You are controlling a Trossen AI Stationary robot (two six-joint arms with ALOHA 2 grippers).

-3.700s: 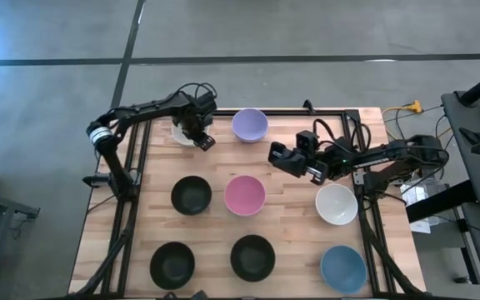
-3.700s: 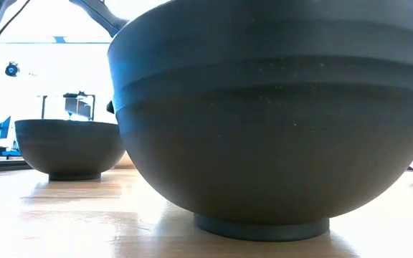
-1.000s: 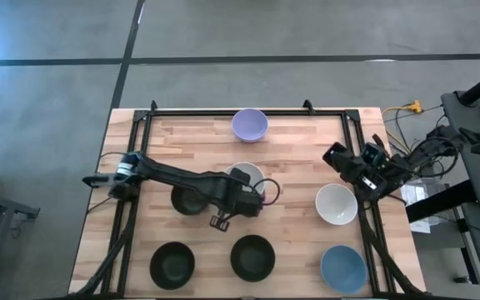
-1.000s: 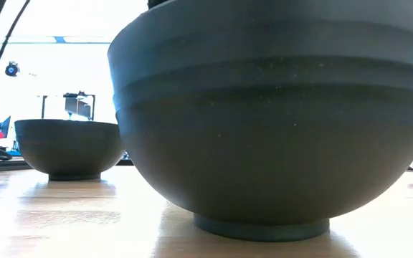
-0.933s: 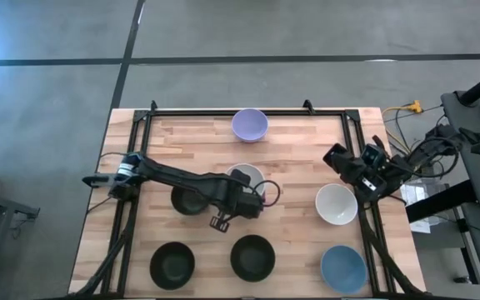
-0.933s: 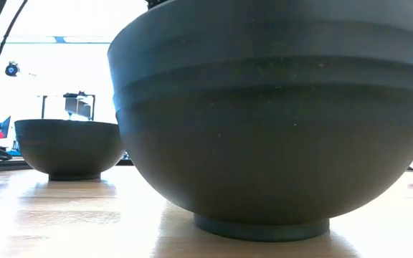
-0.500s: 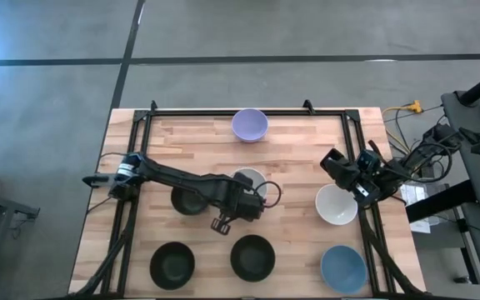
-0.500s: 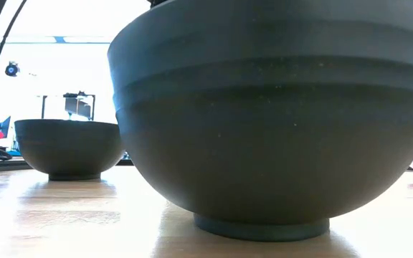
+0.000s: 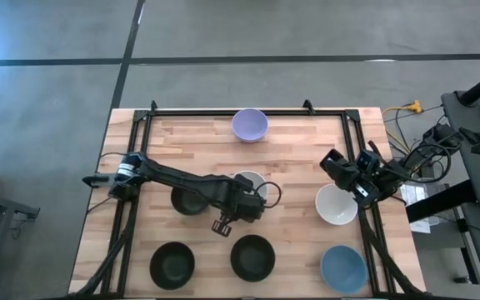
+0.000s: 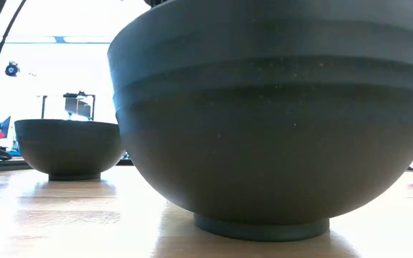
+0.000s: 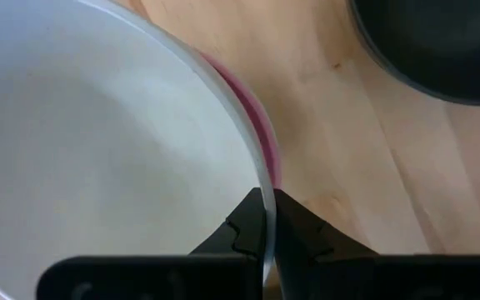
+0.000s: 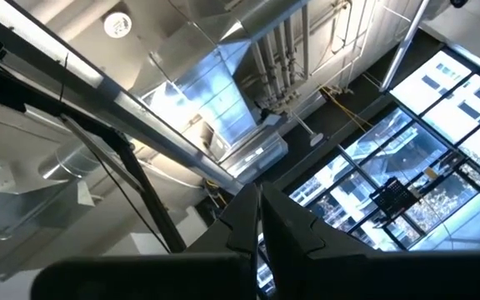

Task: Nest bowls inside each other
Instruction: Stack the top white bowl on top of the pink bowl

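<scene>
Left hand (image 11: 267,218): pinching the cream-white bowl's (image 11: 98,142) rim, over the pink bowl (image 11: 257,125) at the surface's (image 9: 307,217) centre.
Right hand (image 12: 259,218): pressed together, at 3 o'clock, above the white bowl (image 9: 337,206).

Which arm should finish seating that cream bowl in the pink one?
Left. Its claw is pinched on the cream-white bowl rim, right over the pink bowl. The right claw sits off by the white bowl, pointing upward.
</scene>
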